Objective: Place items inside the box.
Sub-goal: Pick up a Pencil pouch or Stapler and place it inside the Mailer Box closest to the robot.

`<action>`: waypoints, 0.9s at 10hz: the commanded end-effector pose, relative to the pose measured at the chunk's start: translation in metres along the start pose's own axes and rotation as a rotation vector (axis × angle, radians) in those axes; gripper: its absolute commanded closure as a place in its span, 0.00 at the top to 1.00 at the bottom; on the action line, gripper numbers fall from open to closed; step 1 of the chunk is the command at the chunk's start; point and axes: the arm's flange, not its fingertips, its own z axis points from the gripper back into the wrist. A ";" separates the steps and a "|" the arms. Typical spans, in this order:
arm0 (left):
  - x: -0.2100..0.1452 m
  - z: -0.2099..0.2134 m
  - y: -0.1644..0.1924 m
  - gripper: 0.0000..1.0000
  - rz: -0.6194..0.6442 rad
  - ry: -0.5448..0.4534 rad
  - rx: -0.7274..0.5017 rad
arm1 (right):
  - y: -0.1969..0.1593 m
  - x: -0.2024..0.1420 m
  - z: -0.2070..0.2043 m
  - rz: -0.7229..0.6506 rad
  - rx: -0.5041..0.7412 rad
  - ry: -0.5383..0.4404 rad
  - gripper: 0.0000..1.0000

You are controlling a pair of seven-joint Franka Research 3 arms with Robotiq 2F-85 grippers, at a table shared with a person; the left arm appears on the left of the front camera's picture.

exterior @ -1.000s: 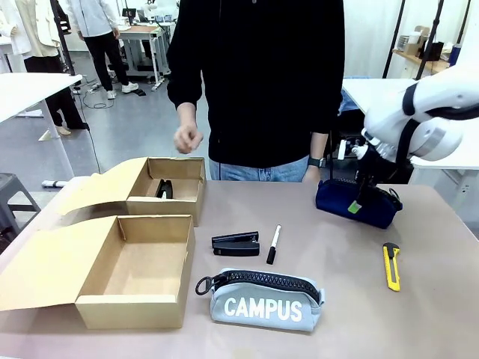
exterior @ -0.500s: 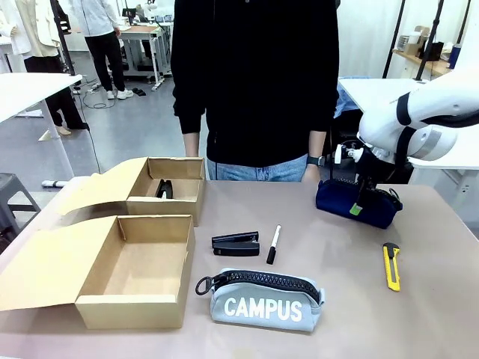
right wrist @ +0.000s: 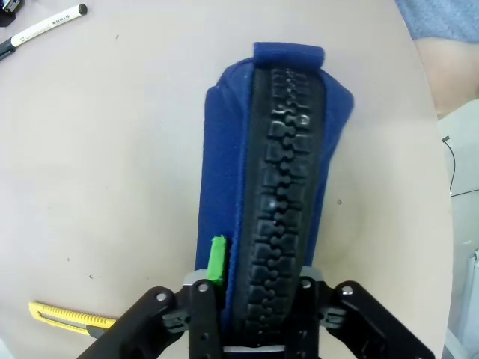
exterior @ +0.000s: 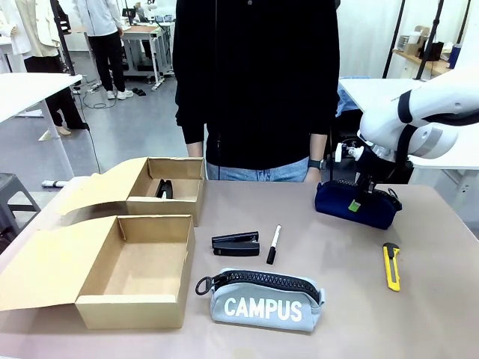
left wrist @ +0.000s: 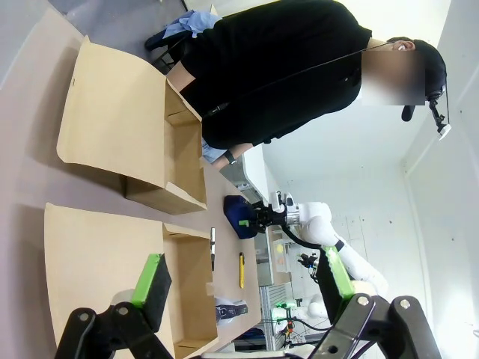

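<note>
The right gripper [right wrist: 258, 284] pinched the navy pouch [right wrist: 278, 142] across its width near its middle, one jaw on each side of the zipper. The pouch's long axis ran straight away from the wrist. The pouch lay at the far right of the table [exterior: 337, 314], well apart from the nearer open box [exterior: 131, 310] at the left, where the left gripper [left wrist: 243, 280] hung with jaws spread.
</note>
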 end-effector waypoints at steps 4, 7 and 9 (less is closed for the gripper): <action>0.000 -0.001 0.000 1.00 -0.022 -0.012 -0.025 | 0.006 -0.011 0.020 -0.074 0.037 -0.003 0.00; 0.000 -0.001 0.000 1.00 -0.022 -0.012 -0.025 | 0.035 -0.028 0.081 -0.193 0.040 -0.013 0.00; 0.000 -0.001 0.000 1.00 -0.022 -0.012 -0.025 | 0.116 -0.065 0.154 -0.432 0.189 -0.001 0.00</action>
